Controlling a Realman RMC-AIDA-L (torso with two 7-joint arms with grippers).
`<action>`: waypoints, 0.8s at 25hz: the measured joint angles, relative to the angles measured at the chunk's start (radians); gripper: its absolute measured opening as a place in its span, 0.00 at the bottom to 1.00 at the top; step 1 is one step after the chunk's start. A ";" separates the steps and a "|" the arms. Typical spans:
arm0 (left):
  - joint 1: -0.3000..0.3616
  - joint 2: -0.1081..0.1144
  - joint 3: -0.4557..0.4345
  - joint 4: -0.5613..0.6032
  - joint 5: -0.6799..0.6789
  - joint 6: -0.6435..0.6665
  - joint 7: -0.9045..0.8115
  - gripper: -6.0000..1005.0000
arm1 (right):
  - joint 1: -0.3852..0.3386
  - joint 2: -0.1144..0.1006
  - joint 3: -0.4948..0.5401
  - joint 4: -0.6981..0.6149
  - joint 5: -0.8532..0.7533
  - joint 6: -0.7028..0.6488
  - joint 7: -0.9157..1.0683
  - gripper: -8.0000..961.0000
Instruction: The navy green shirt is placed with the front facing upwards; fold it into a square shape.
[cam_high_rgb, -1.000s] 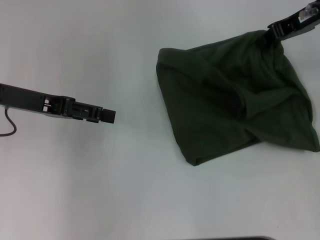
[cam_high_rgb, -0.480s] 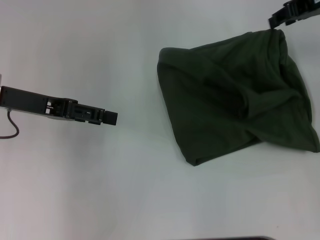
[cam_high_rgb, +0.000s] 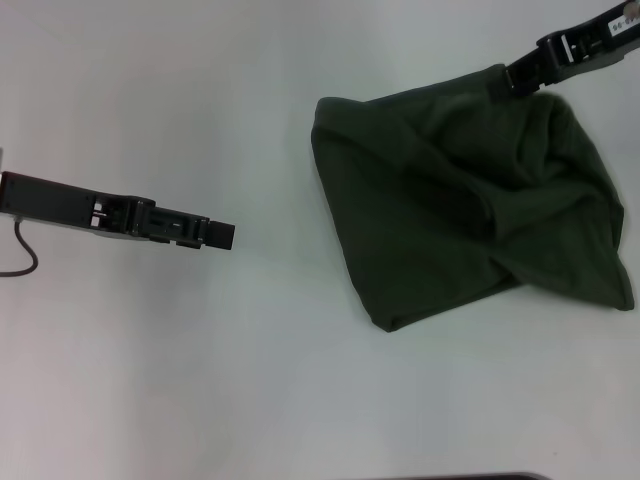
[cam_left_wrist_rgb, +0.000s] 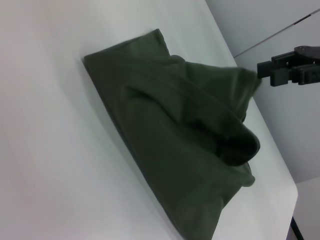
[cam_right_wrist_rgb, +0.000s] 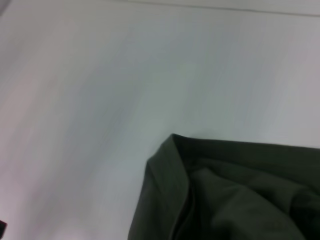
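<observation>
Navy green shirt (cam_high_rgb: 465, 195) lies bunched and half-folded in the right of the head view on the white table (cam_high_rgb: 250, 380); it looks soft, light and limp, so I judge it will sag and crease wherever I lift it. My right gripper (cam_high_rgb: 520, 78) sits at its upper right corner, and I cannot tell whether it pinches the hem. My left gripper (cam_high_rgb: 222, 235) hangs mid-left, well apart; its opening I cannot tell.
</observation>
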 joint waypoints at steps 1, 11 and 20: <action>-0.001 0.000 0.000 0.000 0.000 0.000 0.001 0.78 | -0.001 0.000 0.004 -0.008 0.001 -0.003 0.002 0.44; -0.004 0.000 0.000 0.000 -0.001 -0.001 -0.001 0.78 | 0.001 0.000 -0.001 0.024 0.007 -0.093 -0.014 0.44; -0.006 -0.001 0.000 0.000 -0.004 -0.003 -0.001 0.78 | 0.000 0.001 -0.021 0.184 -0.063 0.053 -0.030 0.44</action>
